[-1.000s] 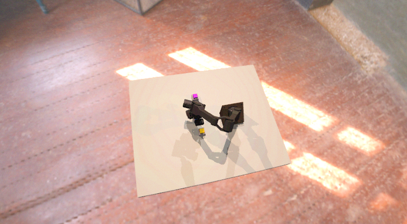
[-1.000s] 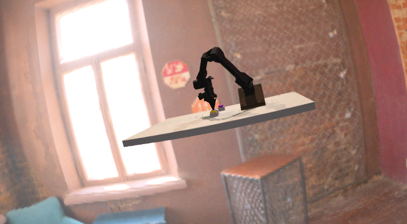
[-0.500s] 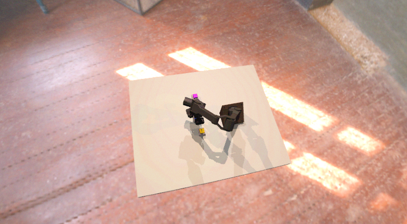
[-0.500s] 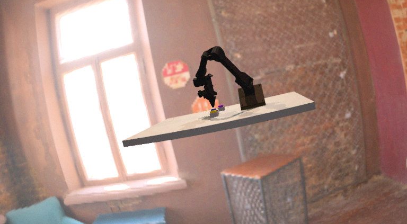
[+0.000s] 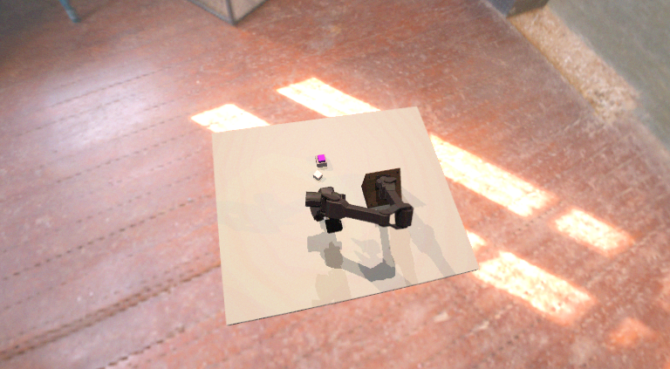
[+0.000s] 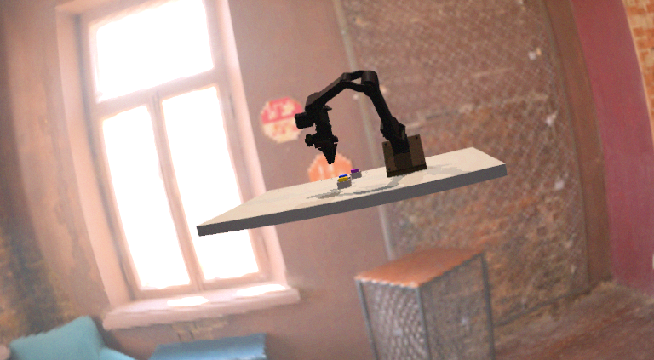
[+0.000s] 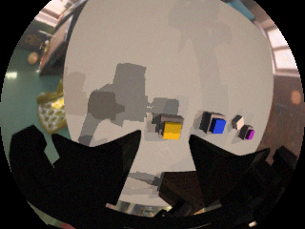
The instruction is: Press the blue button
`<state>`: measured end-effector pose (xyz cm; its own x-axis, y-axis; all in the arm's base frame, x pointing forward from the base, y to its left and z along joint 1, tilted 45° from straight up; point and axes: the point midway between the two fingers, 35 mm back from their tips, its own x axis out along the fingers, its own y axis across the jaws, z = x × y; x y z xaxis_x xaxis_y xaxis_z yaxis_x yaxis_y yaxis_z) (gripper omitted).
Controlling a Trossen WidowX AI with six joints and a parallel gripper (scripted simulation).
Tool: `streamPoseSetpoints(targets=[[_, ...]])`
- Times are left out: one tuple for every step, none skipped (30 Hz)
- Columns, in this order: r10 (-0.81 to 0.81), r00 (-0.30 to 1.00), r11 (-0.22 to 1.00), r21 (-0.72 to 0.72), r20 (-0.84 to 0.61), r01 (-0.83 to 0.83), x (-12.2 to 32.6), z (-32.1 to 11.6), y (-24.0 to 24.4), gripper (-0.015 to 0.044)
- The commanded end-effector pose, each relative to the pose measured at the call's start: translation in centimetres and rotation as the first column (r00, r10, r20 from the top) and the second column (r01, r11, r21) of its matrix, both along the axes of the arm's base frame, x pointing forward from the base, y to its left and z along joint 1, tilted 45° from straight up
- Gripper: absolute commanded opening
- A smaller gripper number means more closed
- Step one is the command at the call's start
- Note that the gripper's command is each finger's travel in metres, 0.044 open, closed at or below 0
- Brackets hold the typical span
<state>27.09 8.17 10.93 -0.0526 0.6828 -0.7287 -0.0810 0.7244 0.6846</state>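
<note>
1. The white table top (image 6: 448, 163) carries the arm's base at one side, and the arm (image 6: 366, 91) arches up and over toward the row of buttons
2. The gripper (image 6: 329, 156) hangs well above the board, pointing down, with nothing between its fingers; they are spread apart and released, as the wrist view shows by the wide gap between the two dark fingertips
3. The blue button (image 7: 217, 125) sits on the board in the middle of a short row, with the yellow button (image 7: 172, 130) just beside it on one side and the magenta button (image 7: 250, 133) on the other
4. A small white block (image 5: 317, 175) lies near the magenta button, apart from the gripper
5. Judging progress: the gripper is clear of every button and the blue one stands at the same height as its neighbours, so no press is under way now; whether the one press has already been made cannot be told from these views alone
</note>
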Motion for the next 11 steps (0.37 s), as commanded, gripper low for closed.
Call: streamPoseSetpoints(targets=[[0.000,1.000,1.000,0.017,-0.006,0.001,-2.7,5.7,3.2,0.0387],[0.001,1.000,1.000,0.021,-0.007,0.000,-3.4,6.8,3.8,0.0400],[0.001,1.000,1.000,0.024,-0.008,-0.001,-3.9,7.4,4.1,0.0400],[0.001,1.000,1.000,0.025,-0.008,-0.001,-4.0,7.6,4.2,0.0400],[0.001,1.000,1.000,0.025,-0.008,-0.001,-4.0,7.6,4.2,0.0400],[0.001,1.000,1.000,0.025,-0.008,-0.001,-4.0,7.6,4.2,0.0400],[0.001,1.000,1.000,0.025,-0.008,-0.001,-4.0,7.6,4.2,0.0400],[0.001,1.000,1.000,0.025,-0.008,-0.001,-4.0,7.6,4.2,0.0400],[0.001,1.000,1.000,0.025,-0.008,-0.001,-4.0,7.6,4.2,0.0400],[0.001,1.000,1.000,0.025,-0.008,-0.001,-4.0,7.6,4.2,0.0400],[0.001,1.000,1.000,0.025,-0.008,-0.001,-4.0,7.6,4.2,0.0400]])
